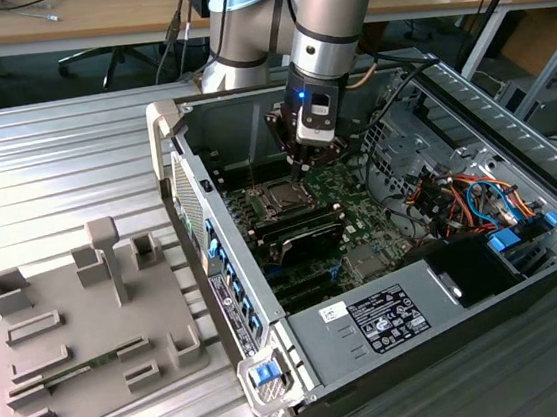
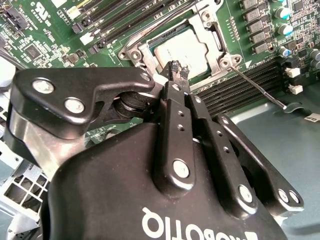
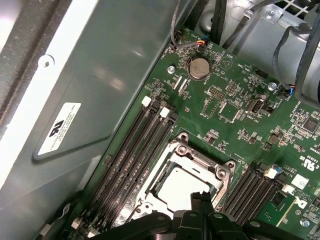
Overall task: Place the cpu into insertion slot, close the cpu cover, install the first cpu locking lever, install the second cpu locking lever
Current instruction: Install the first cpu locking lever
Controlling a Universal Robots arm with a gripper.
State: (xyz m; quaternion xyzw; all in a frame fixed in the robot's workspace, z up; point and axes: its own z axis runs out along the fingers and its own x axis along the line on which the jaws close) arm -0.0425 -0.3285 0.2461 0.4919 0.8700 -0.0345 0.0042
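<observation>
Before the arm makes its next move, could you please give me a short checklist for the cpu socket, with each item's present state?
1. The cpu seated in the insertion slot: ok.
2. The cpu cover down around the cpu: ok, it looks flat.
3. Locking lever latched: not ok, it sticks out over the memory slots.
4. Other locking lever latched: cannot tell.
5. Gripper shut, tips near the cover's edge: ok.

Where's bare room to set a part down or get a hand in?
Free: ribbed table, bordered by the grey fixture tray and the case wall. Crowded: motherboard around the cpu cover under the gripper, and the cables.
</observation>
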